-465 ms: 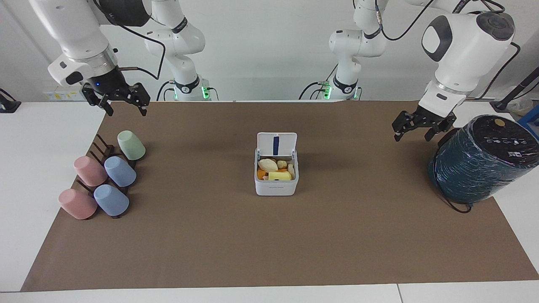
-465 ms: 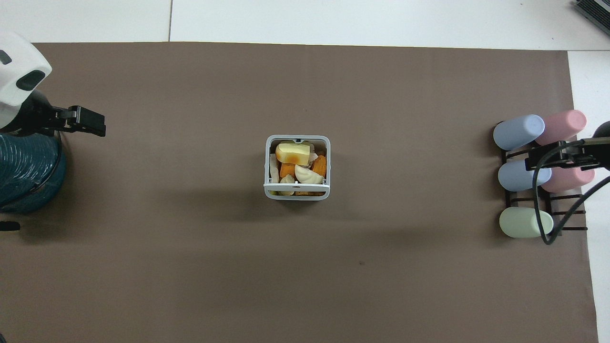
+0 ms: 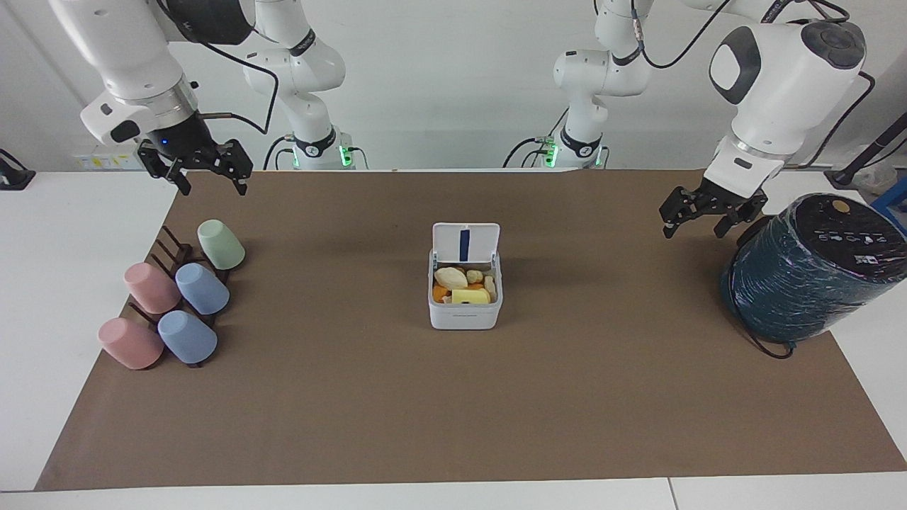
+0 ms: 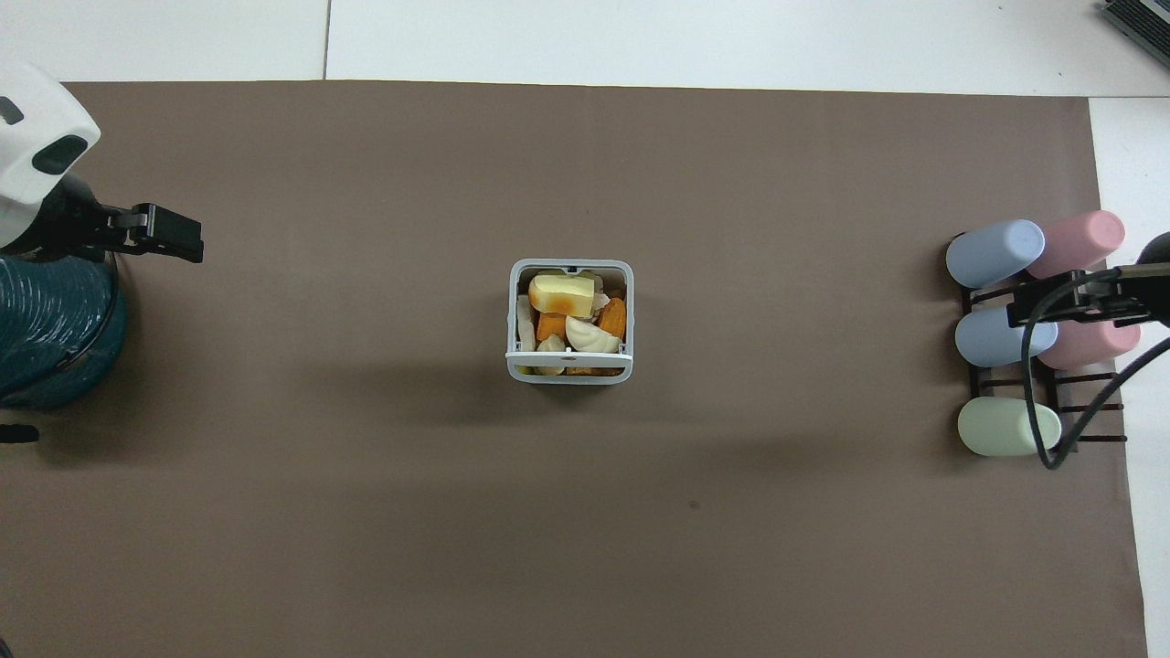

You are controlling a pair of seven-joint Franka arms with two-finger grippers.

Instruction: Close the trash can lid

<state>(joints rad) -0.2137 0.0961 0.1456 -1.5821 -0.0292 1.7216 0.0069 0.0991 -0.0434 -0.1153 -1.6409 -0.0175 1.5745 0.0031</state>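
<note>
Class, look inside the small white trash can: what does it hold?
The trash can, its lid standing open, holds yellow, orange and cream food scraps. The top pieces cover whatever lies under them and the bottom.

The trash can stands mid-table between both grippers (well apart from each); its lid stands upright on the edge nearer the robots.

The left gripper hangs just beside the wrapped cylinder, the right gripper over the mat edge near the cup rack.

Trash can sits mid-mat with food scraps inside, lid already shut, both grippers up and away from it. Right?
Not quite: the lid is open, not shut. The facing view shows it standing upright at the edge of the trash can nearer the robots, blue stripe showing. The rest holds: the can sits mid-mat with food scraps inside, and the left gripper and right gripper are both up and away from it.
</note>
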